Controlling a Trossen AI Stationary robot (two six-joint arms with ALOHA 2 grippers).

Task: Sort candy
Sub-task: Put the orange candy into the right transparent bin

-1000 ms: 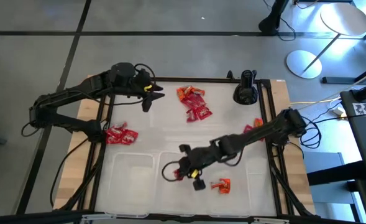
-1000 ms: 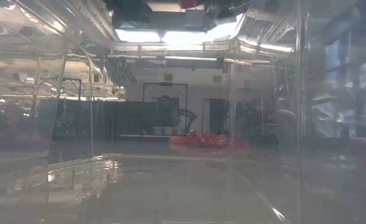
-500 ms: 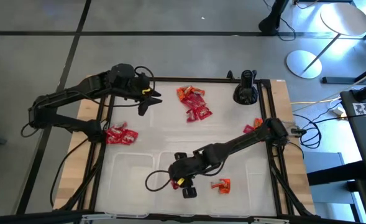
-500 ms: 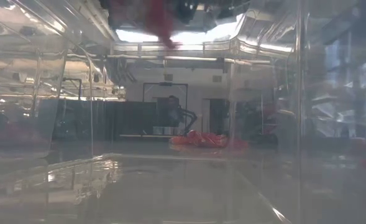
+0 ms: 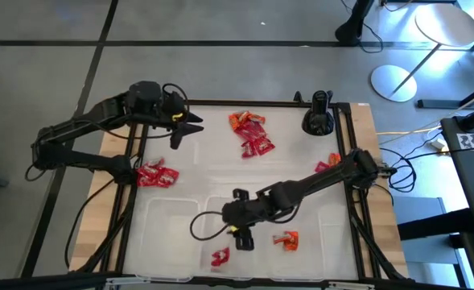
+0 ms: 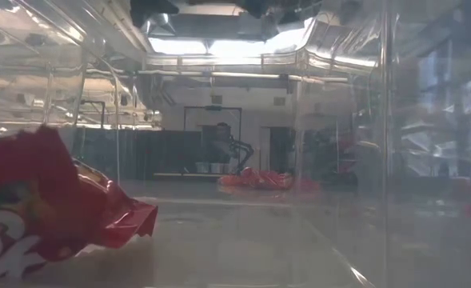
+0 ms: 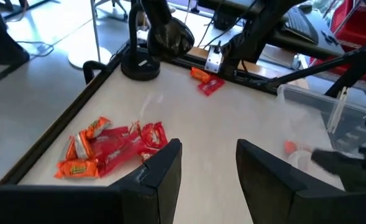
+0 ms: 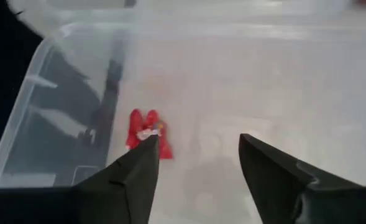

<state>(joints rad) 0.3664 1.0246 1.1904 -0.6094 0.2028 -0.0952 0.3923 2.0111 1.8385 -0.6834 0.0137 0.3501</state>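
Red packet dropped in the near bin
Right pincer hung released above the red packet; light, crinkly, slippery, best pinched mid-body.

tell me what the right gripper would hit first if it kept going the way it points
Most likely the floor of the clear bin below it. The right gripper points down into that bin with its fingers apart, and the red candy lies just off to one side of the line, though depth is hard to judge.

Two dark fingers of the left gripper stand apart over a pale table. A heap of red and orange candy packets lies just beside them. Farther off, two orange pieces lie near a black round base. A clear bin stands at one side.
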